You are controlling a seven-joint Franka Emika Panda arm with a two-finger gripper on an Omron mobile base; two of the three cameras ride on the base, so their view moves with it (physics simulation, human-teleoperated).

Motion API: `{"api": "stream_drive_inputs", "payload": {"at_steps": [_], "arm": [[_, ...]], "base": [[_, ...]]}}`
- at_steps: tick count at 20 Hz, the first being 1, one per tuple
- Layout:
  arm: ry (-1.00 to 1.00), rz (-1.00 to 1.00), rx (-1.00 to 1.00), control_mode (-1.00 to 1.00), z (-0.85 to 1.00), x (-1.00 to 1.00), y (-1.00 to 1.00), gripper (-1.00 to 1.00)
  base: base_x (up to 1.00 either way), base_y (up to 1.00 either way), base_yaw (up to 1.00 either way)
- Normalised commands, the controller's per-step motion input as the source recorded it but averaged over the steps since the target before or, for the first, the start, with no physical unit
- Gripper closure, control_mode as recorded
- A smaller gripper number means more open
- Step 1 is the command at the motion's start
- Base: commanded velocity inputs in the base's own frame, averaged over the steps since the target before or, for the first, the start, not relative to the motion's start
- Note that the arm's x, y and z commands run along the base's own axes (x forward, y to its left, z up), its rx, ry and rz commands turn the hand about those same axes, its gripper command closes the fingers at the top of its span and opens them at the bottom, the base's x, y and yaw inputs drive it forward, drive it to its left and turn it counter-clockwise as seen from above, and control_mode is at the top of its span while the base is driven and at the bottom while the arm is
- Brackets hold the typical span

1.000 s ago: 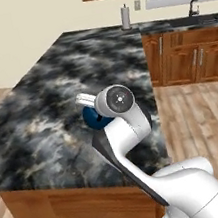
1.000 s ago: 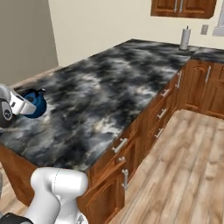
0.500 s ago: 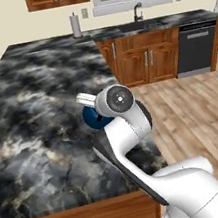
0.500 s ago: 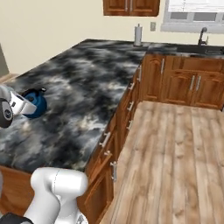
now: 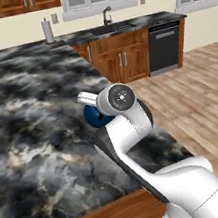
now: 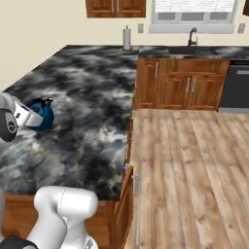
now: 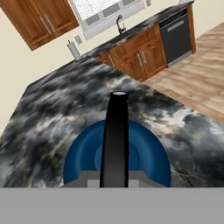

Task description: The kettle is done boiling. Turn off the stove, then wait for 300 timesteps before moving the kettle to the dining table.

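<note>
The kettle (image 7: 116, 159) is a small round dark-blue body with a thin black upright handle, and it sits over the dark marbled surface (image 5: 27, 125) of the dining table, near the edge that faces the wood floor (image 6: 194, 165). In the hand view the black handle runs straight up the middle of the picture from between the fingers, so the hand (image 7: 114, 183) is clamped together on that handle. Whether the kettle's base touches the marble or hangs just above it cannot be told.

From the left base view only a blue sliver of the kettle (image 5: 96, 117) shows, because the arm's white wrist joint stands in front of it. From the right base view the kettle (image 6: 43, 113) shows more fully, with the white wrist against its left side.

The marble around the kettle is bare. Far across the top, by the back wall, stands a paper-towel roll (image 5: 48, 31). Beyond it a counter runs under a window with a sink and tap (image 5: 107, 16), wood cabinets (image 5: 120, 61) below and a black dishwasher front (image 5: 165, 46) to their right. The fingertips themselves show near the bottom of the hand view.
</note>
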Motion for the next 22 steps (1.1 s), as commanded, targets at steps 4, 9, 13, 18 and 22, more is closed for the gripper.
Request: {"api": "stream_drive_inputs", "payload": {"at_steps": [4,9,13,18,22], "arm": [[0.00,0.00,0.00,1.00,0.00,0.00,0.00,1.00],[0.00,0.00,0.00,1.00,0.00,0.00,0.00,1.00],[0.00,0.00,0.00,1.00,0.00,0.00,0.00,1.00],[0.00,0.00,0.00,1.00,0.00,0.00,0.00,1.00],[0.00,0.00,0.00,1.00,0.00,0.00,0.00,1.00]], "base": [[-0.25,0.79,-0.35],[-0.14,0.86,-0.34],[-0.31,0.84,-0.33],[-0.82,0.70,-0.25],[-0.98,0.53,-0.13]]}}
